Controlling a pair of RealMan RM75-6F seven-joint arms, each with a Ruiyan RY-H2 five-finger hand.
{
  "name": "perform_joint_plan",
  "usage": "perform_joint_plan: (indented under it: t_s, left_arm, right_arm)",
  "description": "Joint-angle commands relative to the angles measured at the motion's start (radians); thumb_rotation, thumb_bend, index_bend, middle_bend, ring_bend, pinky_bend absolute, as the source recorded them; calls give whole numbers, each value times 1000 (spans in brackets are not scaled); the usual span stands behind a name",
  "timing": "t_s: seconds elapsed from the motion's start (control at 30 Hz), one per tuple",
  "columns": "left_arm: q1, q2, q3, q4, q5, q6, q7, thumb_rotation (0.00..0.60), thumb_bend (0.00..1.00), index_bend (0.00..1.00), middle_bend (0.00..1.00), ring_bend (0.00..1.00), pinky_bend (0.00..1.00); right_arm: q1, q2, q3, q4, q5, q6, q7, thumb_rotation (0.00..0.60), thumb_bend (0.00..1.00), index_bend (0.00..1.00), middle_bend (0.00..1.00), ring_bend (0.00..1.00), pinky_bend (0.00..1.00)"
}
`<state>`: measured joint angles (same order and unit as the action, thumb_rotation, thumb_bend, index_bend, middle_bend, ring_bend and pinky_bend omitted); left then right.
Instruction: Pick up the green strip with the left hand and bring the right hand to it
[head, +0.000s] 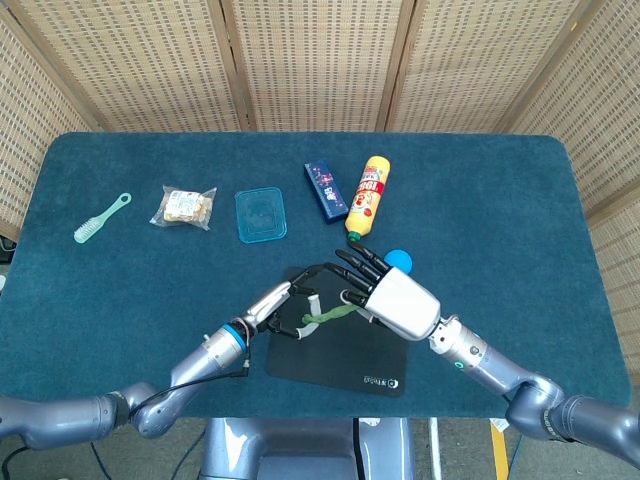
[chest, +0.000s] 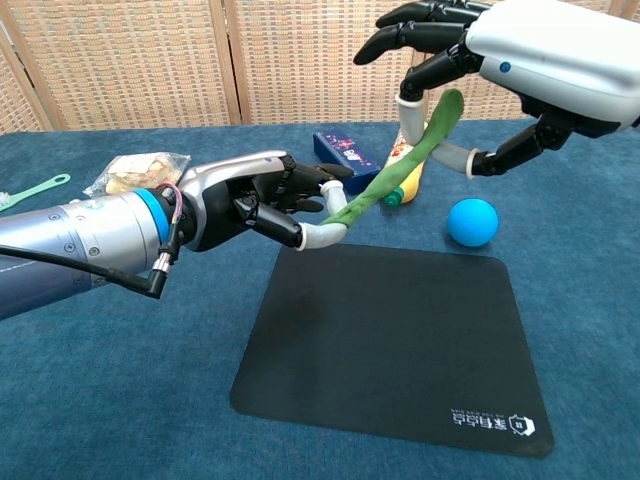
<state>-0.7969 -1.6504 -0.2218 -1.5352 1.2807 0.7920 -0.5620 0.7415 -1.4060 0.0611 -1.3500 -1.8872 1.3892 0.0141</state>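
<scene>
The green strip (chest: 400, 165) is a long flat green band held above the black mat (chest: 390, 345). My left hand (chest: 250, 200) pinches its lower end between thumb and fingers. The strip slants up to the right, and its upper end lies between the spread fingers of my right hand (chest: 500, 50); whether they touch it is unclear. In the head view the strip (head: 328, 315) shows between the left hand (head: 285, 305) and the right hand (head: 395, 300), over the mat (head: 345, 355).
A blue ball (chest: 472, 221) lies just behind the mat, near its back right corner. Behind it are a yellow bottle (head: 368, 193), a dark blue box (head: 325, 190), a blue lid (head: 260, 214), a snack bag (head: 184, 207) and a pale green brush (head: 100, 220).
</scene>
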Motion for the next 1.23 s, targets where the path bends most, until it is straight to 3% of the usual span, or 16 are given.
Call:
perform_joint_plan:
  t_s: [0.03, 0.5, 1.07, 1.23]
  left_arm:
    - [2, 0, -1, 4, -5, 2, 3, 600, 654, 741, 0, 0, 0]
    - [39, 46, -9, 92, -35, -1, -53, 600, 681, 796, 0, 0, 0]
    - [133, 168, 27, 220, 36, 36, -236, 600, 692, 802, 0, 0, 0]
    - [147, 210, 43, 256, 63, 57, -211, 600, 695, 804, 0, 0, 0]
  right_arm:
    - [-2, 0, 0, 5, -2, 7, -5, 600, 594, 767, 222, 0, 0]
    - [-8, 7, 15, 36, 8, 36, -12, 600, 594, 772, 227, 0, 0]
    - [-28, 42, 9, 39, 20, 46, -34, 600, 593, 773, 227, 0, 0]
    - [-34, 46, 1, 32, 24, 36, -41, 600, 593, 773, 227, 0, 0]
